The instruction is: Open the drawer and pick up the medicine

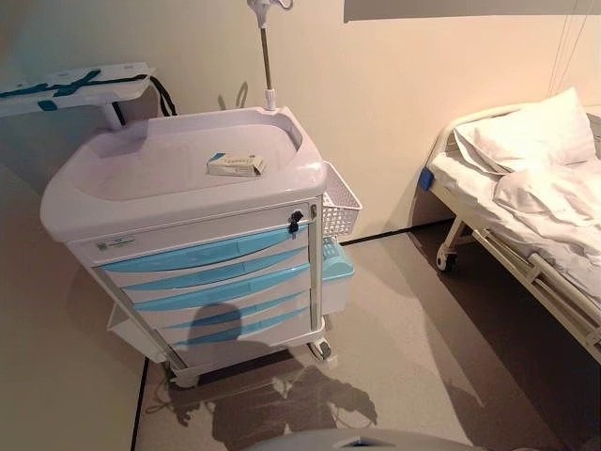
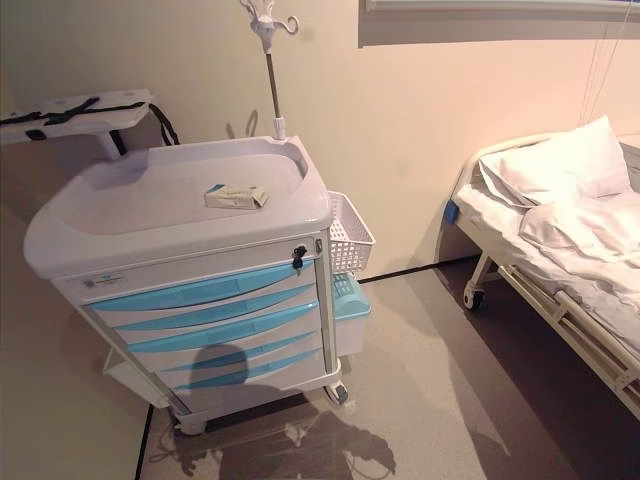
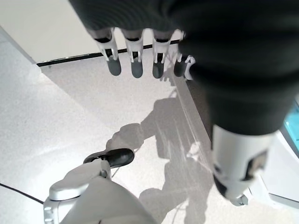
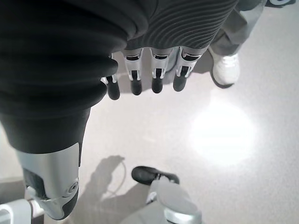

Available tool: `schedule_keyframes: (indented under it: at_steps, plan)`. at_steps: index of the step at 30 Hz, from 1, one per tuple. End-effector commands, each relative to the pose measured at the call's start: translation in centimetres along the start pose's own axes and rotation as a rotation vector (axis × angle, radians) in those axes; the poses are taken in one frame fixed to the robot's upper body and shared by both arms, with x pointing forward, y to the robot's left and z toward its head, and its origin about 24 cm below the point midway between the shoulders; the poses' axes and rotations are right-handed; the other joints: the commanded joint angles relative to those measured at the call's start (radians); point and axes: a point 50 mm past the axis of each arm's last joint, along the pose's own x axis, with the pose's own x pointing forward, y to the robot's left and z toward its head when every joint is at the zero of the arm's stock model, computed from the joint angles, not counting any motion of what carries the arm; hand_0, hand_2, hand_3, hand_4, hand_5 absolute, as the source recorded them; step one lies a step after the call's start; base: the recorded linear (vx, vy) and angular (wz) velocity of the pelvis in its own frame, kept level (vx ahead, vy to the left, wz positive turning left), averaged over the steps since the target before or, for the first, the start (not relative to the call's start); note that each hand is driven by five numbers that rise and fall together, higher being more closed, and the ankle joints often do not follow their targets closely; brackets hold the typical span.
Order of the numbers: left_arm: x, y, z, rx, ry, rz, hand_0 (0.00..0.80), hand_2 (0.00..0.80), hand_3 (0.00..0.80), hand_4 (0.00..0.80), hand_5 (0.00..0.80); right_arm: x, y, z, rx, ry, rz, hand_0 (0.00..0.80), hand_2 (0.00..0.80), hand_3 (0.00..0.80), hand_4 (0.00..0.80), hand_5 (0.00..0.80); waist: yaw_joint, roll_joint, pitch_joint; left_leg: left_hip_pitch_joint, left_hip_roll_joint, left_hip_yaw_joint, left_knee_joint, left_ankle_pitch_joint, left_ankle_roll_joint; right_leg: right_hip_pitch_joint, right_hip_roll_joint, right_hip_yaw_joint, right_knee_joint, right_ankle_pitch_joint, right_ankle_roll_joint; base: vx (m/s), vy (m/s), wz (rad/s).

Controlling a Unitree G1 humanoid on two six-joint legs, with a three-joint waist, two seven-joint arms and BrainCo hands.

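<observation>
I see one cart [image 1: 188, 235] with five blue-fronted drawers [image 1: 207, 282], all closed. One medicine box [image 1: 236, 165] lies flat on the cart's top, near its front right part, not in a drawer. One white basket [image 1: 340, 202] hangs on the cart's right side. One bed [image 1: 526, 207] stands well apart on the right. My left hand [image 3: 135, 51] hangs over the floor, fingers straight and side by side, holding nothing. My right hand [image 4: 149, 70] does the same. A person's white shoe [image 4: 225, 67] shows past its fingers.

Medicine box [image 1: 236, 165] atop cart, drawers [image 1: 208, 252] closed
</observation>
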Motion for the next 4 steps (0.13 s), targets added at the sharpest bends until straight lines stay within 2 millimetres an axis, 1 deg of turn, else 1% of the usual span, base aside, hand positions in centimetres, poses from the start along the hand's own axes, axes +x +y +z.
schedule_keyframes:
  at_steps: [1, 4]
  plan:
    - [0.06, 0.65, 0.4, 0.002, -0.001, 0.021, 0.0, 0.0, 0.0, 0.0, 0.0, 0.06, 1.12, 1.06, -0.064, -0.018, 0.023, 0.0, 0.0, 0.0, 0.0, 0.0, -0.002, -0.038, 0.004, -0.062, -0.053, -0.04, 0.032, -0.002, 0.023, 0.044, -0.017, -0.021, 0.054, -0.084, 0.08, 0.0, 0.0, 0.0]
    - [0.06, 0.53, 0.35, 0.012, 0.001, 0.018, 0.0, 0.0, 0.0, 0.0, 0.0, 0.06, 1.3, 1.12, -0.061, -0.022, 0.026, 0.0, 0.0, 0.0, 0.0, 0.0, -0.001, -0.037, 0.006, -0.057, -0.053, -0.04, 0.035, -0.006, 0.024, 0.05, -0.018, -0.019, 0.054, -0.086, 0.08, 0.0, 0.0, 0.0]
